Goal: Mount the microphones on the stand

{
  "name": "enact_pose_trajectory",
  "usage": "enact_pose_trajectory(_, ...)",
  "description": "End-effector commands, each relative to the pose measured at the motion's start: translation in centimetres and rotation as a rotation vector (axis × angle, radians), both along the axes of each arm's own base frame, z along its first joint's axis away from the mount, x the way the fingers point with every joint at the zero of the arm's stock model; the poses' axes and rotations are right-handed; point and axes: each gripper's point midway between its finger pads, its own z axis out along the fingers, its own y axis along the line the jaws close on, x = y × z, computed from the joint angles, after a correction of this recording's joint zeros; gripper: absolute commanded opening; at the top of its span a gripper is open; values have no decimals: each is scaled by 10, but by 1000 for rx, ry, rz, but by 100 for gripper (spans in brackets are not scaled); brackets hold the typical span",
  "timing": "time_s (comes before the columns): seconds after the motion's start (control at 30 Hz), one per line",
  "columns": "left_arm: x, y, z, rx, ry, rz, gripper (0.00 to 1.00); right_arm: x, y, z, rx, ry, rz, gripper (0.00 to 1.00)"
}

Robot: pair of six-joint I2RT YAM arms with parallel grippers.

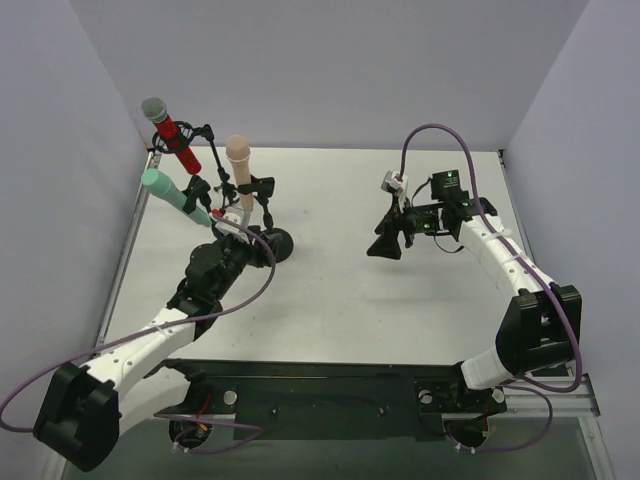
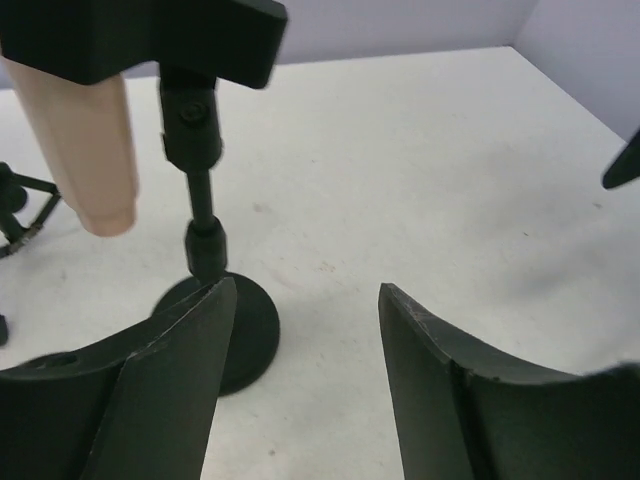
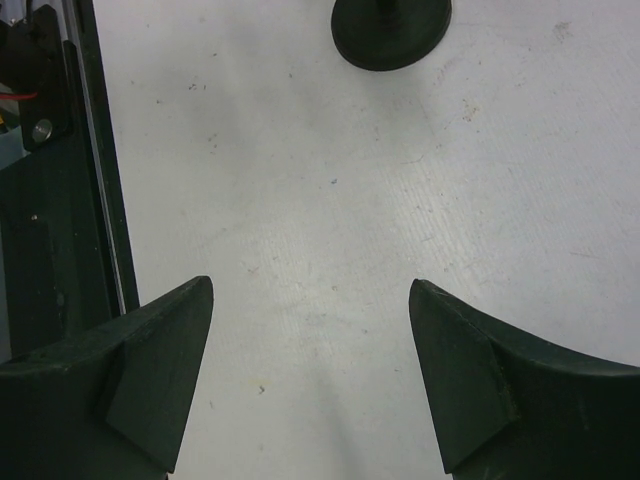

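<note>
Seemingly clipped, microphones (image 1: pixel 240 163) on stand (image 1: pixel 279 243), just beyond gaping left hand (image 2: pixel 306 288).

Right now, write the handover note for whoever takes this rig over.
The left gripper is open and empty, raised beside the stand.
The right gripper is open and empty, over the table, apart from the stand.
The red microphone, mint-green microphone and peach-pink microphone all sit in the stand's clips.
Done: all three appear attached.
Left: probably only checking that the clips hold, then drawing the left arm away without knocking the stand.
</note>
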Motion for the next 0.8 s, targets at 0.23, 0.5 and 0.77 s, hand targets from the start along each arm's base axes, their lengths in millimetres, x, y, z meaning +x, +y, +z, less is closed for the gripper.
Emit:
enact_pose_trajectory(0.23, -90, 11, 37, 168, 241, -207, 87, 14, -92, 51, -238, -51, -496, 75)
enact_pose_trajectory(0.5, -107, 71, 29, 122, 170, 57, 97, -5, -232, 91, -164, 20, -1333, 76)
enact_pose_trajectory(0.77, -112, 92, 35, 108, 102, 142, 97, -43, -273, 60, -87, -66, -1705, 80)
